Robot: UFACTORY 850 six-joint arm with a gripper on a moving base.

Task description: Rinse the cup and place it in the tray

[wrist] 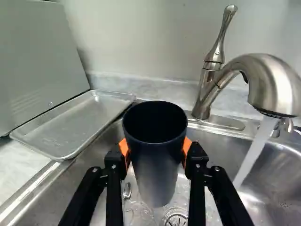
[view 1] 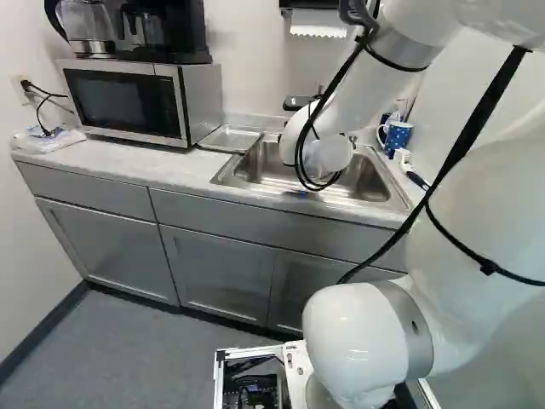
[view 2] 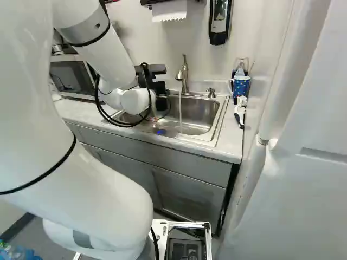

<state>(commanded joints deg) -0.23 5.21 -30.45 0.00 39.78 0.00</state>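
Observation:
My gripper (view 2: pixel 158 86) is over the sink in the right base view, partly hidden by the arm. In the wrist view the gripper (wrist: pixel 156 153) is shut on a dark cup (wrist: pixel 157 165), its orange pads pressing both sides. The cup is upright, mouth up, above the sink basin (wrist: pixel 113 188). Water (wrist: pixel 257 148) streams from the faucet (wrist: pixel 270 80) to one side of the cup, apart from it. A shallow metal tray (wrist: pixel 75 125) lies on the counter at the cup's other side, by the microwave; nothing shows in it.
A microwave (view 1: pixel 128 102) with a coffee maker (view 1: pixel 166 30) on top stands beyond the tray. A blue dotted mug (view 2: pixel 241 85) and a brush (view 2: pixel 240 111) are at the counter's right end. A soap dispenser (view 2: pixel 220 21) hangs on the wall. Grey cabinets (view 1: pixel 217 273) stand below the counter.

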